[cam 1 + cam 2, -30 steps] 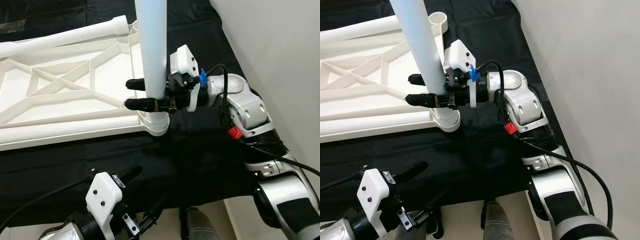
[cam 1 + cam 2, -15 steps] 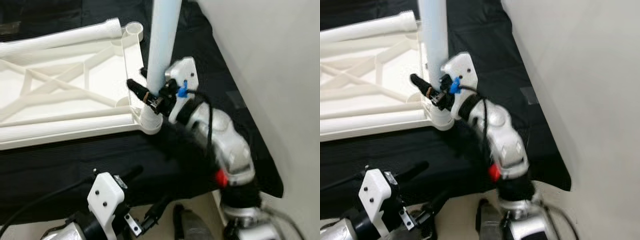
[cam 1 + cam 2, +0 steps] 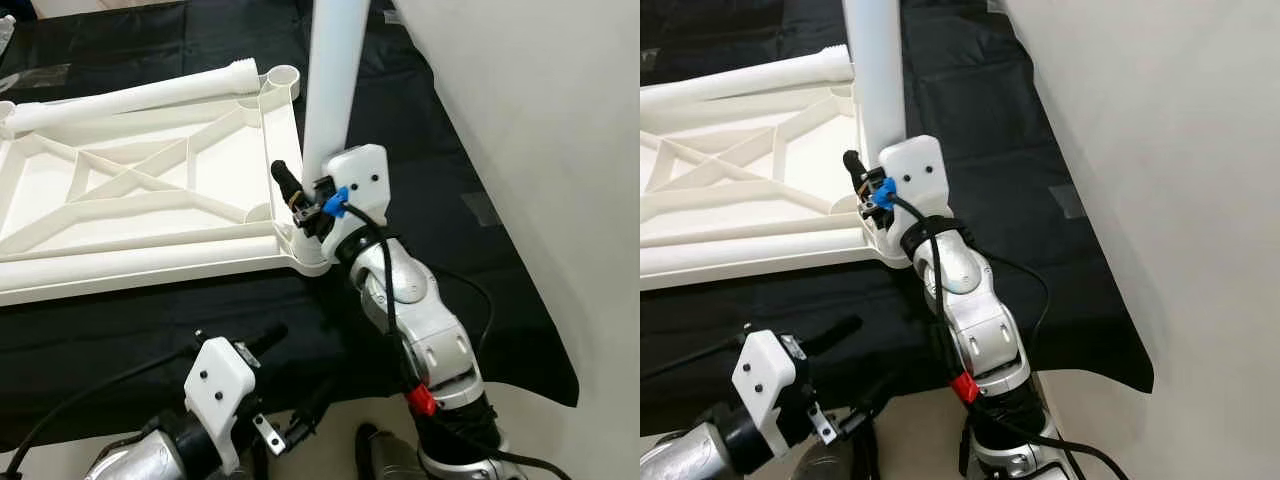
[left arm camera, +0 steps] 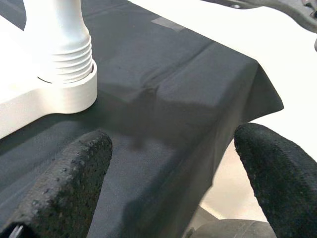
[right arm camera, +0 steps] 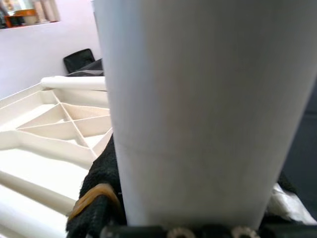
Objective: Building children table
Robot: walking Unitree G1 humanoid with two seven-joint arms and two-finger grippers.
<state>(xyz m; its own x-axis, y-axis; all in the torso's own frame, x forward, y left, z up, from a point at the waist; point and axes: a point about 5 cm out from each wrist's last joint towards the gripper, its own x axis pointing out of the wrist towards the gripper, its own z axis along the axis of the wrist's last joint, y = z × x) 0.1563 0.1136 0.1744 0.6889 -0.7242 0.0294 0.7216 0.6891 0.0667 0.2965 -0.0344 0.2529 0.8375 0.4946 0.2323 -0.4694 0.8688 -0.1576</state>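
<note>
Right pincer (image 3: pixel 300 195) swung round leg (image 3: pixel 333 80), in corner socket (image 3: pixel 305 255)

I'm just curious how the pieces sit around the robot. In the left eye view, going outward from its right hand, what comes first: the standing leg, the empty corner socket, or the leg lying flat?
1. Standing leg: gripped in the right hand, upright in the near corner.
2. Empty socket: far corner of the tabletop, beyond the hand.
3. Lying leg: along the far edge, stretching off to the left.

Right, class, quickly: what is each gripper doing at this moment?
Left gripper: open, holding nothing, low over the black cloth.
Right gripper: closed on the upright white table leg.
</note>
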